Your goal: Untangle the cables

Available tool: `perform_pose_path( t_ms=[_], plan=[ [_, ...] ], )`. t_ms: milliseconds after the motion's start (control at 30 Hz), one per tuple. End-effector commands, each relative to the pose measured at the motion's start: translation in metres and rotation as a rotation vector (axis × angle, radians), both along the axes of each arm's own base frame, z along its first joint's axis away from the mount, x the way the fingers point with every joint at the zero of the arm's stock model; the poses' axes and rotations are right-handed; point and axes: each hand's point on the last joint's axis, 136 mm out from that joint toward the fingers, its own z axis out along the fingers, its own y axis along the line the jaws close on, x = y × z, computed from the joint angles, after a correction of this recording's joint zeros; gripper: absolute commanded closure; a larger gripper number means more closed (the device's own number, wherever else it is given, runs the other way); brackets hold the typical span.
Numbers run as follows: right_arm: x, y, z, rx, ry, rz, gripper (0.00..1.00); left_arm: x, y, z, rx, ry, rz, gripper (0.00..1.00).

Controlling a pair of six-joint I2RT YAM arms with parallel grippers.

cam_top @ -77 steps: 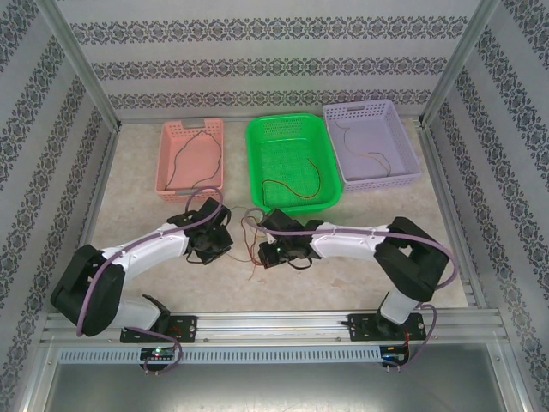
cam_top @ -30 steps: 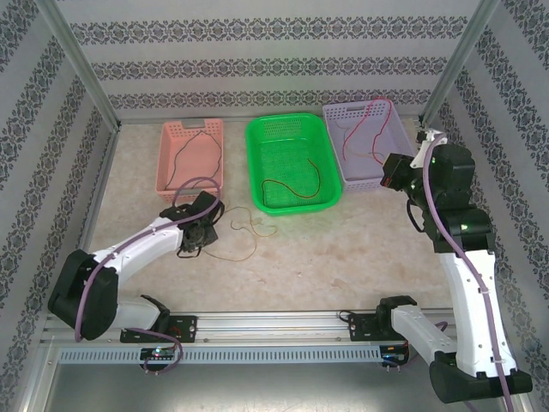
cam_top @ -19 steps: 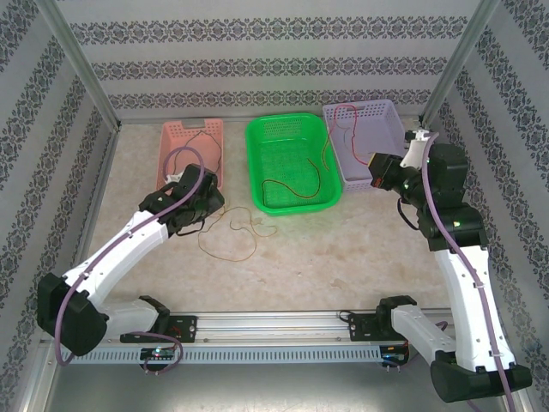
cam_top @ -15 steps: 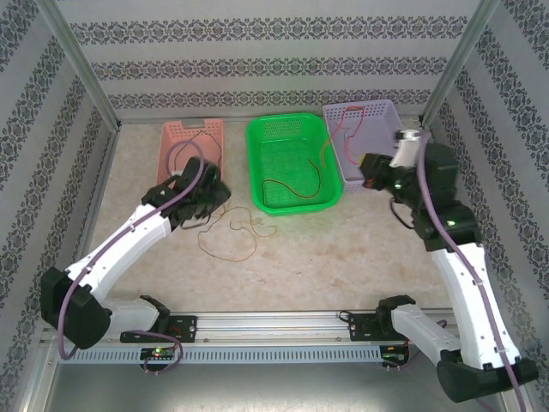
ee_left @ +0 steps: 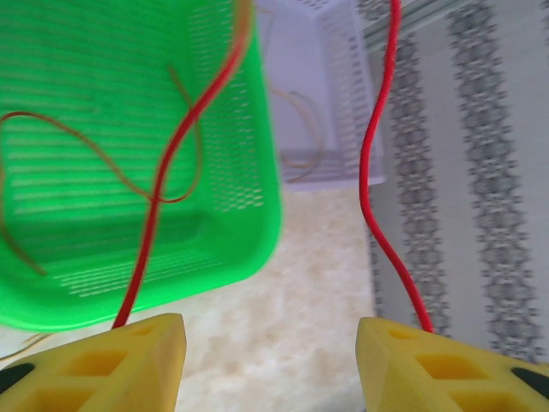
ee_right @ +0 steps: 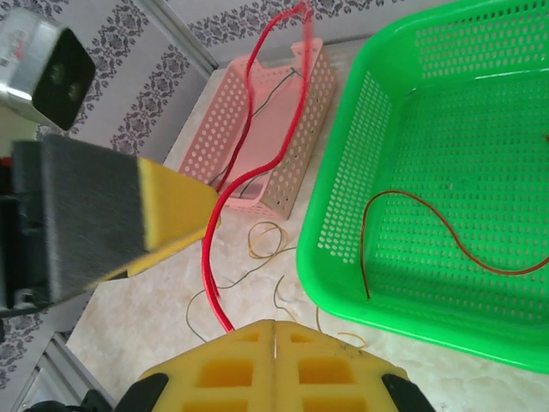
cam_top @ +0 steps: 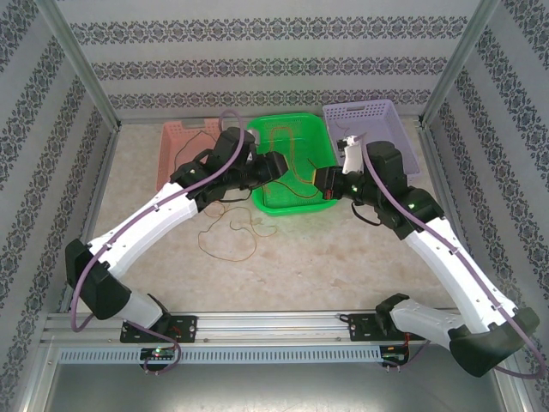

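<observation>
Cables (cam_top: pixel 243 226) — thin yellow and brown loops lie loose on the tabletop (cam_top: pixel 343 249), just in front of the baskets and left of centre. Far left is the pink basket (cam_top: pixel 176 146), partly covered by the left arm, with a dark cable (cam_top: pixel 206 134) inside it. The left claw (ee_left: pixel 270 343) is over the left rim of the green basket (cam_top: pixel 287 120). Its jaws stand apart with a clear gap and nothing is pinched between them. In the left wrist view the red cable (ee_left: pixel 366 180) shows as two strands. One rises from behind the left finger and crosses over the green basket. The other rises from behind the right finger. Can't tell if either strand touches a finger.

A reddish cable (ee_right: pixel 403 199) curls on the floor of the green basket, apart from the red one. The right claw (ee_right: pixel 274 343) is at that basket's near right corner, jaws pressed together on one end of the red cable. From the right wrist view, the cable leaves the claw's tips, bends past the left claw's yellow finger and climbs to the top of the frame, then bends back down towards that finger — off the tabletop all the way. Far right is the purple basket (cam_top: pixel 390 107), partly hidden by the right arm. A thin brownish cable (ee_left: pixel 313 129) lies in it, blurred.
</observation>
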Motion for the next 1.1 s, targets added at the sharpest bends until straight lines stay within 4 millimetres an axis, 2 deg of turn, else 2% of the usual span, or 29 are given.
perform_pose_path(
  t_ms=[0, 267, 500, 600, 700, 833, 967, 1067],
  plan=[
    [0.0, 0.006, 0.008, 0.027, -0.006, 0.01, 1.0, -0.008, 0.023, -0.003, 0.121, -0.028, 0.009, 0.45],
    [-0.002, 0.01, 0.009, 0.038, 0.006, 0.031, 1.0, -0.02, 0.046, -0.038, 0.269, 0.065, 0.035, 0.41],
    [-0.004, 0.013, 0.011, 0.052, 0.013, 0.044, 1.0, -0.012, 0.024, -0.048, 0.2, 0.063, -0.011, 0.41],
    [-0.005, 0.012, 0.012, 0.053, 0.013, 0.044, 1.0, -0.012, 0.015, -0.056, 0.178, 0.08, -0.039, 0.51],
    [-0.005, 0.011, 0.013, 0.052, 0.011, 0.038, 1.0, -0.013, 0.015, -0.067, 0.206, 0.098, -0.055, 0.63],
    [0.002, -0.002, 0.017, 0.018, -0.003, -0.021, 1.0, -0.015, 0.025, -0.076, 0.266, 0.064, -0.065, 1.0],
    [0.024, -0.037, 0.024, 0.036, 0.001, -0.17, 1.0, -0.027, 0.031, -0.089, 0.297, 0.025, -0.129, 1.0],
    [0.047, -0.059, 0.037, 0.059, -0.026, -0.24, 1.0, -0.05, 0.023, -0.099, 0.326, -0.014, -0.278, 1.0]
  ],
)
